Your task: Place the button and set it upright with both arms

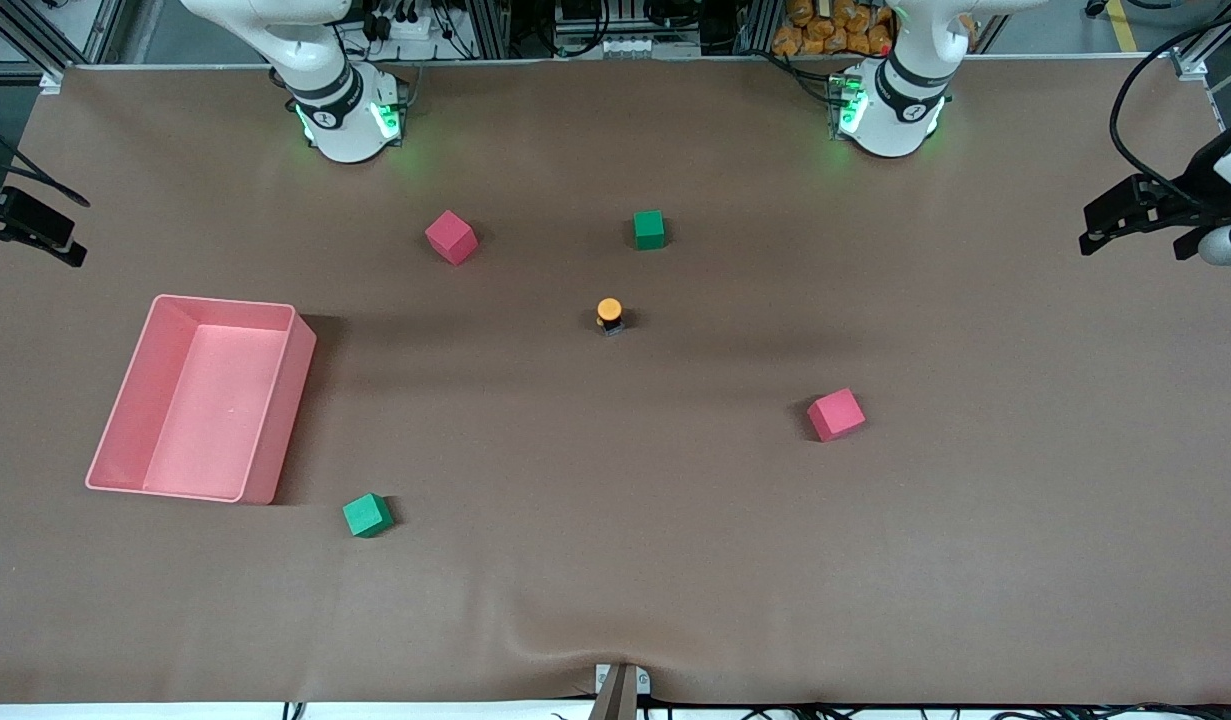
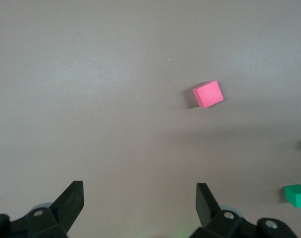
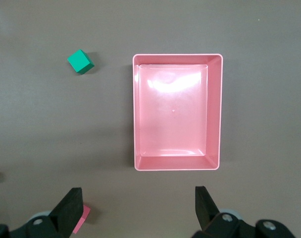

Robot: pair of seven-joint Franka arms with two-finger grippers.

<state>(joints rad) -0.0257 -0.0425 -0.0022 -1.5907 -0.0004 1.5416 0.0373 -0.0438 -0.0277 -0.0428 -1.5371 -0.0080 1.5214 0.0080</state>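
1. Two white arms stand at the top edge of the bench [image 1: 615,560], their round bases lit green; both are raised and waiting, neither touching anything.
2. The button [image 1: 609,315] sits on the brown bench near its middle, orange cap up on its small black body, apart from everything else.
3. The left gripper [image 2: 140,201] hangs over bare bench at the left arm's end, fingers [image 2: 71,201] spread wide apart and empty. A red cube [image 2: 208,94] lies below it, and a green cube [image 2: 296,195] shows at the edge of the left wrist view.
4. The right gripper [image 3: 139,208] hangs over the right arm's end, fingers [image 3: 70,210] also wide apart with nothing between them. A pink tray [image 3: 220,109] lies below it, nothing visible inside.
5. Four foam cubes are scattered about: a second red cube [image 1: 451,237] and the green cube beside it lie farther from the front camera than the button; the first red cube lies nearer, toward the left arm's end.
6. Another green cube [image 1: 367,515] rests just beside the tray's near corner, nearest of all to the front camera.
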